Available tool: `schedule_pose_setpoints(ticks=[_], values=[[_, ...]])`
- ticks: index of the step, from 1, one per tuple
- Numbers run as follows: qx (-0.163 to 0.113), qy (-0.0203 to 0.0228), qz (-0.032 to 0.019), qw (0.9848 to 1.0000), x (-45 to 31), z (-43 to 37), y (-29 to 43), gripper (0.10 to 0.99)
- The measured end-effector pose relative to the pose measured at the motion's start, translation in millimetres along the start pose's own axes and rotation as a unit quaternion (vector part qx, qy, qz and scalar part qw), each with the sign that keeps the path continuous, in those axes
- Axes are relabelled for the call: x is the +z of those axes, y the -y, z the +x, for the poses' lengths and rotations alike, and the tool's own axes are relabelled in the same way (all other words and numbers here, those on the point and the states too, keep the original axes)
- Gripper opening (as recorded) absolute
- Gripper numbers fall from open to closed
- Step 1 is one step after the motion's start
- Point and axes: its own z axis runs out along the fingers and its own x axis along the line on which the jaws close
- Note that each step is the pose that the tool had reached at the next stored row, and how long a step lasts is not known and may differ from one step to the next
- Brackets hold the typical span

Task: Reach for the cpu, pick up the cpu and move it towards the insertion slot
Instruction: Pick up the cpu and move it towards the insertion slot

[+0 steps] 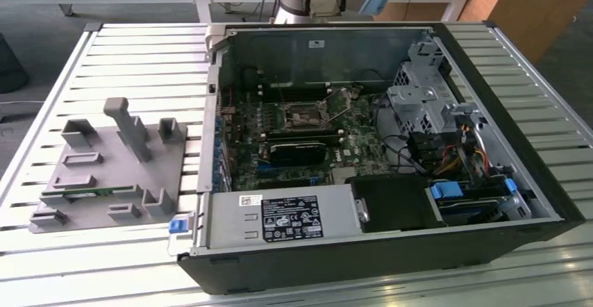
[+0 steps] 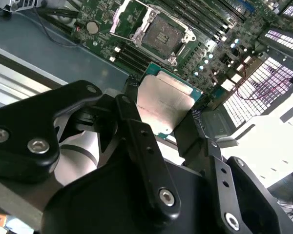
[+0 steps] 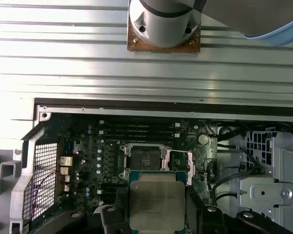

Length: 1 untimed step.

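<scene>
The cpu (image 2: 166,105), a flat square chip with a silvery top and a thin green edge, hangs in the air above the open motherboard. My gripper (image 2: 163,111) is shut on it, with one black finger (image 2: 131,95) on each of two opposite edges. In the first wrist view the cpu (image 3: 156,204) sits between the fingers (image 3: 110,214), just short of the insertion slot (image 3: 142,160). The insertion slot (image 2: 161,34) is a dark square socket with its silvery metal frame swung open beside it. In the exterior view the insertion slot (image 1: 301,118) lies mid-board inside the case.
The black computer case (image 1: 519,182) lies open on a slatted metal table (image 1: 139,64). Inside are a black block (image 1: 296,153), a power supply (image 1: 282,217), a drive cage (image 1: 421,98) and cables. A grey tray (image 1: 102,175) holds a green memory stick (image 1: 83,194). The arm's base (image 3: 163,24) stands behind the case.
</scene>
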Motion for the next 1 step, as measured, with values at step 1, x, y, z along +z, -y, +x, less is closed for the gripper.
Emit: schedule_pose_setpoints(ticks=[1], values=[[0.0, 0.0, 0.0, 1.0, 0.0, 0.0, 0.0, 0.541]])
